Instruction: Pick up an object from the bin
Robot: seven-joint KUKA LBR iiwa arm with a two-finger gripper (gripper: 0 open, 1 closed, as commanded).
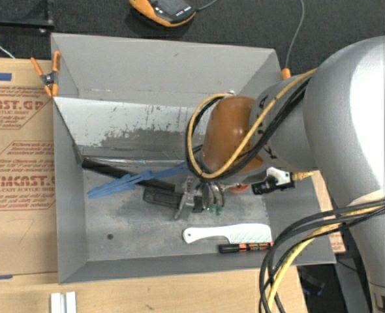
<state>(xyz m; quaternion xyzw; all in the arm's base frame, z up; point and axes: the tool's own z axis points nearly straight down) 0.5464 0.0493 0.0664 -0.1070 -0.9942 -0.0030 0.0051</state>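
The hand is seen low in the bin, near the middle of the floor and somewhat towards the right. It is carried under the arm's orange cover, around which yellow and black cables are looped. Whether the hand is apart or together cannot be told, since its tip is crowded by its own metal parts and by what lies beneath it.

A black blocky object is found just to the left of the hand, on the bin floor about midway between the back slope and the front wall. Its right end is met by the tip of the hand; whether it is gripped cannot be made out.

A flat blue strip is laid slantwise beside the black blocky object, on its upper left, with its right end running towards the hand. A long black rod is placed behind the strip, at the foot of the back slope.

A white comb is set in front of the hand, clear of it, with its handle pointing left. A black marker pen with orange bands is laid just in front of the comb, near the front wall.
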